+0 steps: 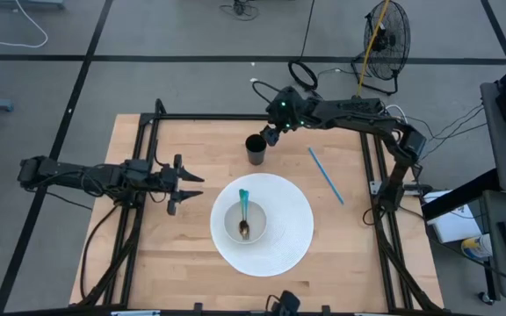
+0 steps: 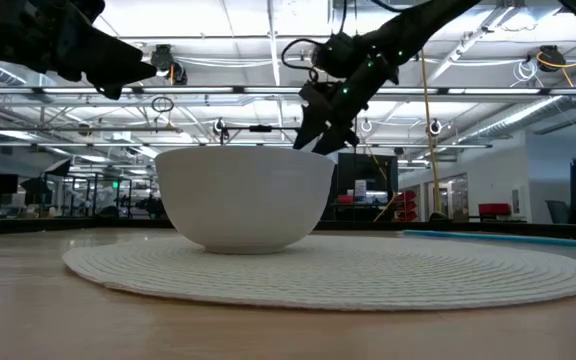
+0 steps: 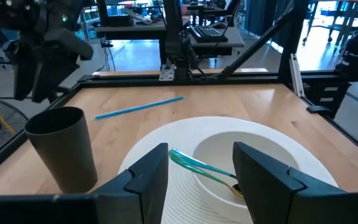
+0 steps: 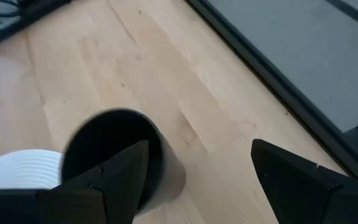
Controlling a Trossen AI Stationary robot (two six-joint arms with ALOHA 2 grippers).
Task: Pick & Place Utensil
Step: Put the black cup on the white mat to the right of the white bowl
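1. Nearest the front edge of the wooden table (image 1: 148,254) lies a round white woven mat (image 1: 288,233). A white bowl (image 1: 257,230) sits left of its centre.
2. Inside the bowl rest two utensils (image 1: 243,213) with teal handles, their handles sticking out over the rim toward the back of the table. One of these looks like the utensil of the task, though that is a judgement.
3. To the left of the mat, the left gripper (image 1: 189,184) hangs well above the table with its fingers spread wide and nothing between them. It points at the bowl from close by.
4. Risk here: if this arm reaches in too low, a finger could strike the bowl's rim and push bowl and mat aside, or tip the utensils out.
5. Behind the mat stands a dark cup (image 1: 256,150), upright and seemingly empty. The right gripper (image 1: 271,134) hovers just above and beside it, fingers wide apart and holding nothing.
6. Risk here: the tall, narrow cup looks easy to topple if the right gripper drops or swings sideways.
7. Farther right, well apart from the cup, a thin blue straw (image 1: 325,175) lies flat on the wood. It would likely roll if brushed.
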